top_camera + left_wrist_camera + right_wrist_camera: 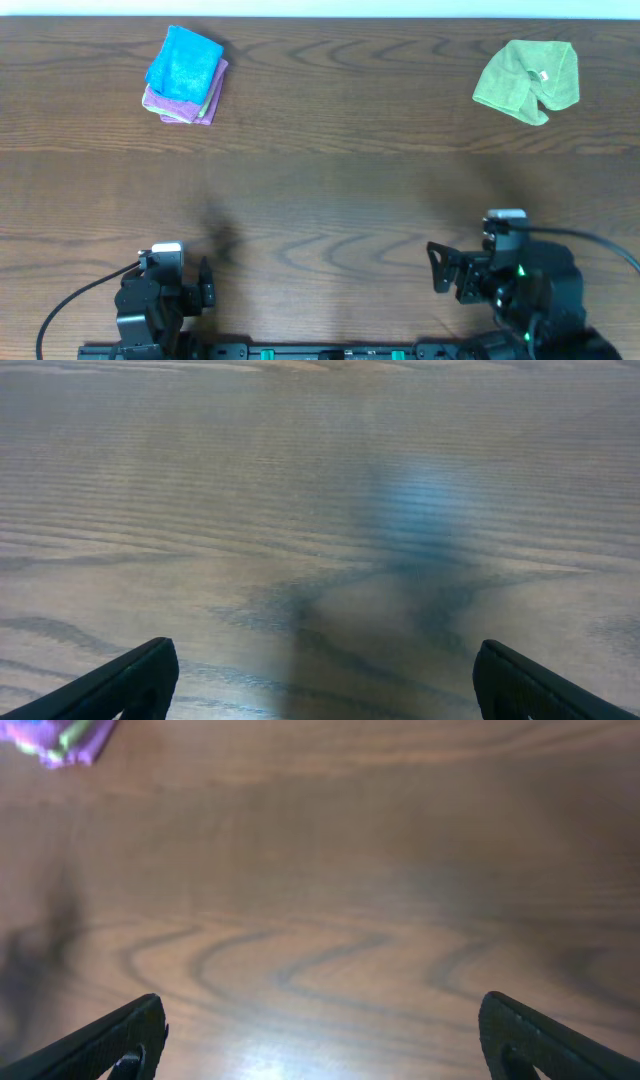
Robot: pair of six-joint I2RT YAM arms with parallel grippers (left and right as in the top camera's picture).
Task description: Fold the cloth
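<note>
The cloth (183, 63) is sky-blue and lies folded on a small stack at the table's far left, in the overhead view. Both grippers are far from it, at the near edge. My left gripper (206, 285) is open at the front left; its wrist view shows my left gripper (325, 657) with jaws wide apart over bare wood. At the front right, my right gripper (438, 268) is open too. In its own view my right gripper (322, 1010) holds nothing, and only wood lies between the fingers.
Under the blue cloth sits a purple folded cloth (192, 106), whose corner shows as the purple cloth (60, 740) in the right wrist view. A lime-green cloth (528, 78) lies crumpled at the far right. The wooden table (330, 190) stretches between the cloths and the arms.
</note>
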